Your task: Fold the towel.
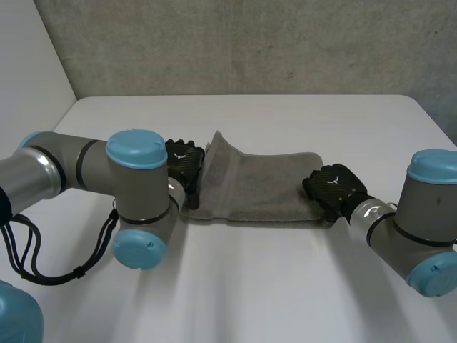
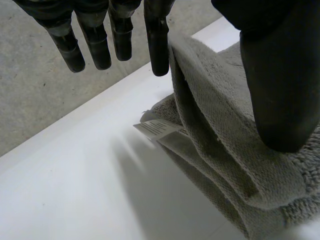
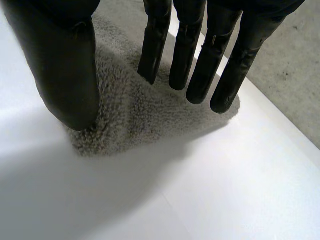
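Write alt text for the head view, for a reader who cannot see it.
A grey towel lies across a white table, with its left end standing up as a raised flap beside the left robot hand. The right robot hand rests on the towel's right end, which lies flat on the table.

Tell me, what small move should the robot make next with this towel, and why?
Probably the right robot hand should close on its end of the towel: that end lies flat under its straight fingers, while the left robot hand is open at the other end, raised off the table.
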`<action>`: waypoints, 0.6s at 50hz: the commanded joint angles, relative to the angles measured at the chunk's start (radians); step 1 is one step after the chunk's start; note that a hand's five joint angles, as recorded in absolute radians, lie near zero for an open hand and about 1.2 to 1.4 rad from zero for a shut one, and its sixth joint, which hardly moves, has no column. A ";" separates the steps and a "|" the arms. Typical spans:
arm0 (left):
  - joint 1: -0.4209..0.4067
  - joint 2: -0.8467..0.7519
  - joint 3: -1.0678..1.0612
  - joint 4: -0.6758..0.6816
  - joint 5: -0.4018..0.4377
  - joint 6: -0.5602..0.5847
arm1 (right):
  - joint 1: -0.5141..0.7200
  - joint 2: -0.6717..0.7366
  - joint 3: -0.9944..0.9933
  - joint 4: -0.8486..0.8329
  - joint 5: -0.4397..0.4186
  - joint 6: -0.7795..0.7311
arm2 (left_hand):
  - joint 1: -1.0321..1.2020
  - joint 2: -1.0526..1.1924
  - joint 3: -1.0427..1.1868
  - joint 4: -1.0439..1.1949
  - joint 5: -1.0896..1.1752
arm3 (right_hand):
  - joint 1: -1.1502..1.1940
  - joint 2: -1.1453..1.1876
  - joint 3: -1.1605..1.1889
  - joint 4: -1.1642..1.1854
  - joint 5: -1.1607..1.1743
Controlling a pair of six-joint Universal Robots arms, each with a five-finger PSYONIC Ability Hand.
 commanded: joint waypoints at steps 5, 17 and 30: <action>0.001 0.012 -0.019 0.001 -0.003 0.000 | -0.028 0.002 0.001 0.012 0.011 0.002 | 0.018 0.016 0.013 0.023 -0.005 | 0.080 0.089 0.080 0.080 0.089; -0.003 0.055 -0.072 0.001 -0.001 -0.003 | -0.034 -0.027 -0.007 0.048 0.010 -0.001 | 0.024 0.022 0.019 0.029 0.000 | 0.684 0.692 0.684 0.684 0.692; 0.043 0.233 -0.152 0.006 0.009 -0.057 | -0.066 -0.076 -0.236 0.311 0.004 -0.148 | 0.018 0.016 0.013 0.023 -0.005 | 0.684 0.692 0.684 0.684 0.692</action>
